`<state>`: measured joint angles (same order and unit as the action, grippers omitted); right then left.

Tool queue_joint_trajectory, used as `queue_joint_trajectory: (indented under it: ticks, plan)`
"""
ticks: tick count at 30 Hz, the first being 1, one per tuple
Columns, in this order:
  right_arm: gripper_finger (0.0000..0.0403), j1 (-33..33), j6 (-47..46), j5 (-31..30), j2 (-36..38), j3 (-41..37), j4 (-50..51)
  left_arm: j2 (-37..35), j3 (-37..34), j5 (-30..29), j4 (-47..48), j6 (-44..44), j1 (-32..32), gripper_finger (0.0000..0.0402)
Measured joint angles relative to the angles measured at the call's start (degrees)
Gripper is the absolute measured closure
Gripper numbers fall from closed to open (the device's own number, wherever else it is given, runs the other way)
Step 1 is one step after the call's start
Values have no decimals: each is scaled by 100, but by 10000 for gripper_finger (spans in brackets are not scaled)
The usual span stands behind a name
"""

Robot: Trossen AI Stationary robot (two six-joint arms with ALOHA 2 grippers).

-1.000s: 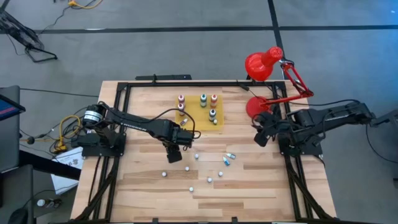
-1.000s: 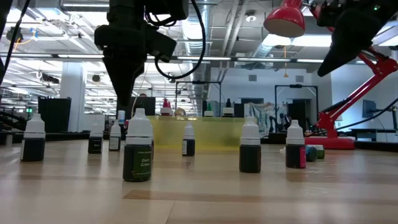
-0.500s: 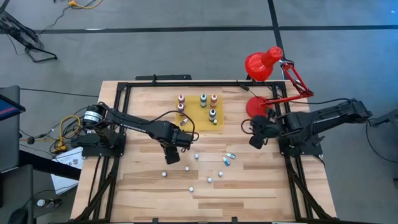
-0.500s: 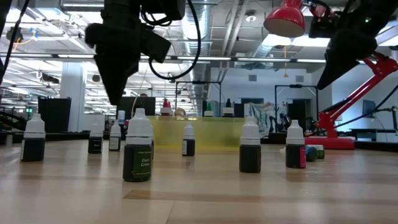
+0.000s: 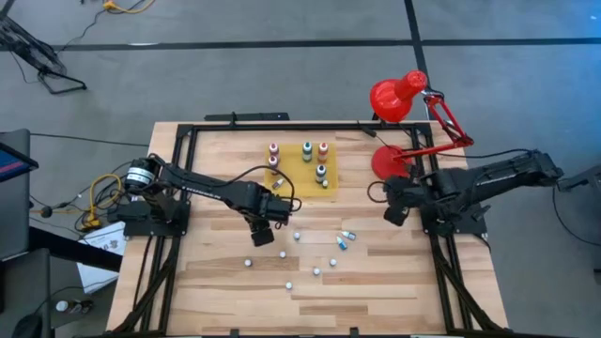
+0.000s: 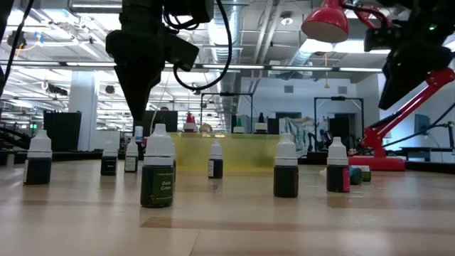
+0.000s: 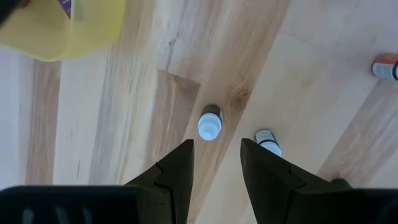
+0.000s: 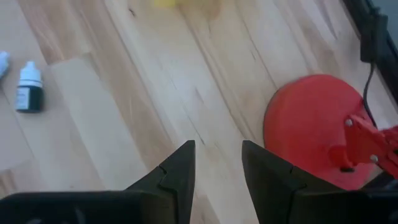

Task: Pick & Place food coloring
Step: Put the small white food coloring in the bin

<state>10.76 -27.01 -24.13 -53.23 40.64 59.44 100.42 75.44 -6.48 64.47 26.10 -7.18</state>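
The wooden table (image 5: 376,272) took up most of what I could see, with both dark arms reaching in over it. A red desk lamp (image 5: 399,94) stood at the far right corner, its round red base (image 8: 314,127) flat on the wood. Near the far middle lay a yellow tray (image 5: 305,167), and several food coloring bottles (image 5: 307,150) stood upright on it.

The left gripper (image 5: 260,235) hung above the table just off the tray's near left corner, pointing down. Its two fingers (image 7: 177,177) stood a little apart with nothing between them. Straight below, two small bottles stood upright close together, a white-capped bottle (image 7: 210,123) and a second bottle (image 7: 266,140) beside it.

The right gripper (image 5: 394,213) hovered near the lamp base, over bare wood, its fingers (image 8: 180,174) also slightly parted and empty. A dark bottle lying on its side (image 8: 29,89) was well away from it.

More loose bottles were scattered across the middle and near part of the table, most upright. From table level the closest one was a dark green bottle (image 6: 158,174) with a white cap.
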Motion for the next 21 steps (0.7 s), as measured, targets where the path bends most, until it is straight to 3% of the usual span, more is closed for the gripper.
queue_joint_trajectory:
  ticks: [4,11,16,21]
  plan:
    - [281,10,-215,90,623,-377,-367,2,0,2,-6,-6,0,277]
    - [281,176,-347,156,1997,-1591,-2131,2,0,0,-7,-30,0,277]
    - [281,371,-347,166,2588,-2363,-3451,2,0,-13,9,-98,-21,277]
    - [281,582,-347,165,3001,-2831,-4030,1,-76,-37,-220,-314,-15,277]
